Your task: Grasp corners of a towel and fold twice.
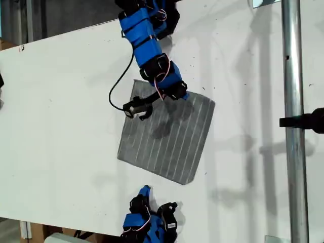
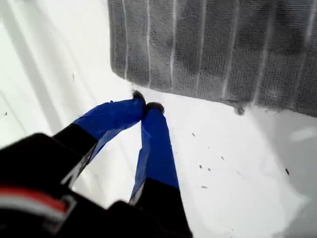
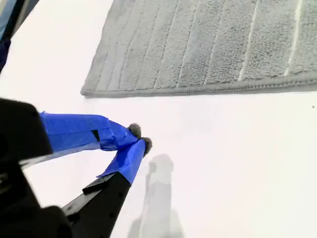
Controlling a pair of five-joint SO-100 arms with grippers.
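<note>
My first gripper (image 2: 144, 106) is closed on nothing, tips over bare table (image 1: 61, 101) just off the towel (image 1: 167, 134) at its 12 o'clock edge in the exterior view. My second gripper (image 3: 139, 138), closed and empty too, sits apart at 6 o'clock. The towel lies flat mid-table, its corners (image 1: 185, 182) ungrasped, so I judge both folds remain. The arm hides part of that 12 o'clock edge.

A white counter (image 1: 61, 126) is seen filling most of the exterior view, its surface marked with small dark specks (clearest in the first wrist view). A shiny metal pole (image 1: 296, 126) is seen running top to bottom near the exterior view's right, with a black clamp (image 1: 306, 121) fixed to it partway down. Soft shadows are cast across the counter beside the pole.
</note>
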